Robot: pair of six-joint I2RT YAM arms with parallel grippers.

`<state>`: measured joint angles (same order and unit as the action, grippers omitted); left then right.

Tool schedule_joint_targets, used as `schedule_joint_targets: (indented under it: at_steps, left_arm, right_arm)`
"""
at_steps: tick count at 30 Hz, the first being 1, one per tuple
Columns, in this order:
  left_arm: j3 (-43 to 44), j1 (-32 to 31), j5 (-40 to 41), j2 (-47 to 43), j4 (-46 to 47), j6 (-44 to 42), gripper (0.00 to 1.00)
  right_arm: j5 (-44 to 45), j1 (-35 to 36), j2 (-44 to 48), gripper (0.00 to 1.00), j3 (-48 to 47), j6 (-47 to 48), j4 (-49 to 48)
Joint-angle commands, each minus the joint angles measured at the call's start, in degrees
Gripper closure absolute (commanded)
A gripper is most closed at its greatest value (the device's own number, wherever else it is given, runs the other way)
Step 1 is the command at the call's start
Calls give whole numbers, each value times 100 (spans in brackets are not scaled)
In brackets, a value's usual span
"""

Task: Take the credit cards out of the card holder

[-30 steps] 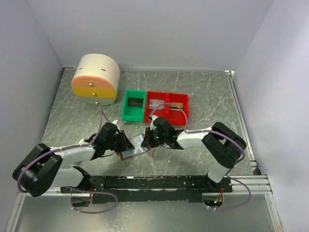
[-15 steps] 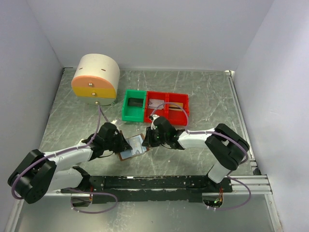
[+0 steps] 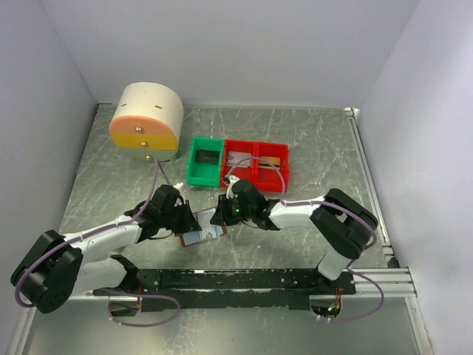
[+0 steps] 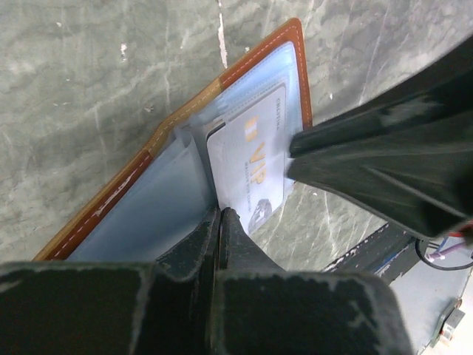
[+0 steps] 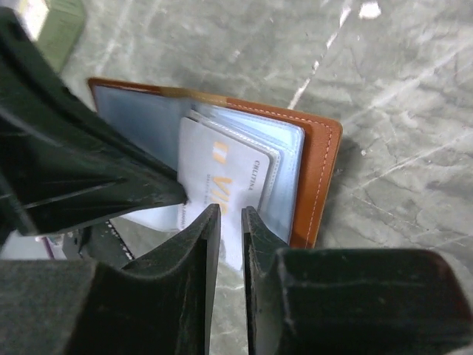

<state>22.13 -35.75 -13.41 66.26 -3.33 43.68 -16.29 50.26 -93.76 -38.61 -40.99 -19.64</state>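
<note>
The brown card holder (image 3: 201, 231) (image 4: 260, 53) (image 5: 323, 168) lies open on the table, pale-blue panels up. A white credit card (image 4: 247, 164) (image 5: 222, 166) with gold lettering sticks partway out of its sleeve. My left gripper (image 3: 188, 222) (image 4: 220, 213) is shut at the holder's left side; a raised inner leaf runs straight into its tips. From the right, my right gripper (image 3: 221, 217) (image 5: 231, 214) meets the card, jaws a narrow slit apart. The card's free edge shows in that slit. I cannot tell whether the pads touch it.
A green bin (image 3: 205, 163) and a red double bin (image 3: 260, 164) holding small items stand just behind the grippers. A round cream drawer unit (image 3: 146, 118) sits at the back left. White walls close in three sides; a black rail (image 3: 251, 279) runs along the near edge.
My left gripper has closed and slid in at the holder's left edge. The holder shifted slightly left. The right jaws have parted a little.
</note>
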Motion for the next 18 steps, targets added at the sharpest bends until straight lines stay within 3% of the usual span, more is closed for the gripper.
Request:
schedule_joint_targets:
  at_steps: [1,6,13,16,18]
  left_arm:
    - [340,-43,-208,123,-219,-321,93]
    - [531,-41,167,114,-682,-395,93]
    - [553,-35,313,88,-774,-334,88]
    - [487,-38,272,130,-640,-237,80]
    - [388,-43,175,77,-387,-85,68]
  right_arm:
    - [546,111,-379,82,-185,-160,262]
    - [1098,91,-350,82,-151,-205,571]
    - [830,22,-626,82,-216,-113,552]
    - [679,8,-691,82,-266,-52,514]
    - [636,10,-722,83,-286,-41,490]
